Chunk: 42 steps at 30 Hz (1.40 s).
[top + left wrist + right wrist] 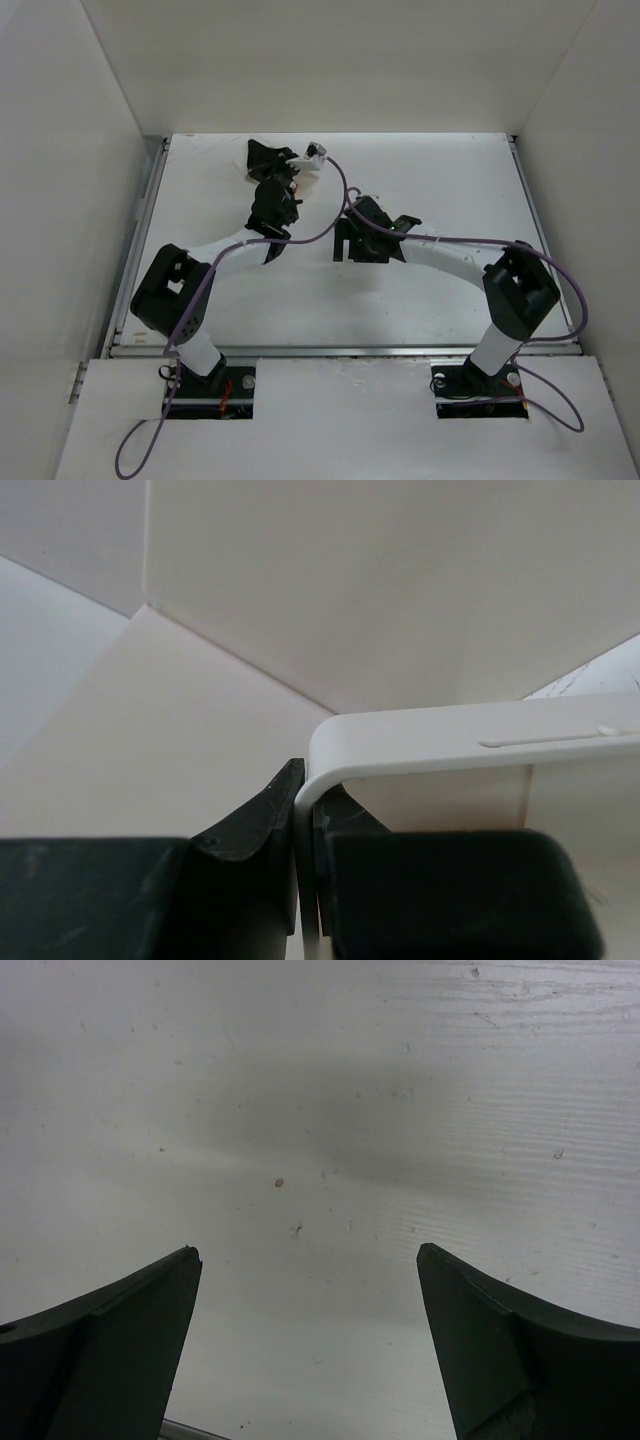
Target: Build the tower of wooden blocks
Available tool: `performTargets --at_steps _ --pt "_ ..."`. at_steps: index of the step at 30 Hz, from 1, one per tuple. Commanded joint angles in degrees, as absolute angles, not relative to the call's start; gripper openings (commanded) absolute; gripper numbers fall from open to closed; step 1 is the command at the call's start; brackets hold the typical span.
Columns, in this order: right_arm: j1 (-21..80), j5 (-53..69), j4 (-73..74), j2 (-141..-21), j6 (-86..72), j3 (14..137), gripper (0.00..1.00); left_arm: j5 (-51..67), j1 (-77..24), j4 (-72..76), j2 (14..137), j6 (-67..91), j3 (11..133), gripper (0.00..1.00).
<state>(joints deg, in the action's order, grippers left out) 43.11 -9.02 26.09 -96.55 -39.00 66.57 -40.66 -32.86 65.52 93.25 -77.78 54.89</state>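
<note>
My left gripper (278, 160) is at the back left of the table, shut on the thin wall of a white tray (306, 162). In the left wrist view the black fingers (262, 820) pinch the tray's rounded corner, and the tray (470, 742) runs off to the right in front of the enclosure's back wall. My right gripper (342, 243) hovers near the table's middle, open, with only bare white tabletop between its fingertips (310, 1260). The wood blocks and the tower do not show in any view.
White enclosure walls (330, 60) close in the back and both sides. A metal rail (340, 350) runs along the table's near edge. Purple cables (340, 190) loop over both arms.
</note>
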Motion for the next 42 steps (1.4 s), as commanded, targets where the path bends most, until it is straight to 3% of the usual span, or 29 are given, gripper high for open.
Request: performTargets --at_steps 1,8,15,32,38,42 --pt "43.3 -8.1 23.1 -95.4 -39.9 66.2 0.95 -38.7 -34.0 77.4 91.9 -81.3 53.2 0.00" --pt "43.3 -5.0 22.0 -95.9 -40.4 66.2 0.95 -38.1 -36.2 82.9 93.0 -85.2 49.3 0.00" --pt "43.3 -5.7 24.7 -95.4 -41.0 64.3 0.95 -34.1 -37.3 97.4 95.4 -91.9 41.8 0.00" --pt "39.4 -10.0 27.0 -85.4 -49.7 54.8 0.95 -32.0 -39.7 107.0 99.2 -96.8 38.8 0.00" --pt "37.1 -10.7 26.4 -89.0 -45.4 55.9 1.00 -45.1 -38.2 89.0 98.7 -86.8 50.8 0.00" --pt "28.7 -10.5 29.8 -87.3 -38.2 62.1 1.00 -49.8 -32.6 45.4 97.2 -63.9 64.5 0.00"
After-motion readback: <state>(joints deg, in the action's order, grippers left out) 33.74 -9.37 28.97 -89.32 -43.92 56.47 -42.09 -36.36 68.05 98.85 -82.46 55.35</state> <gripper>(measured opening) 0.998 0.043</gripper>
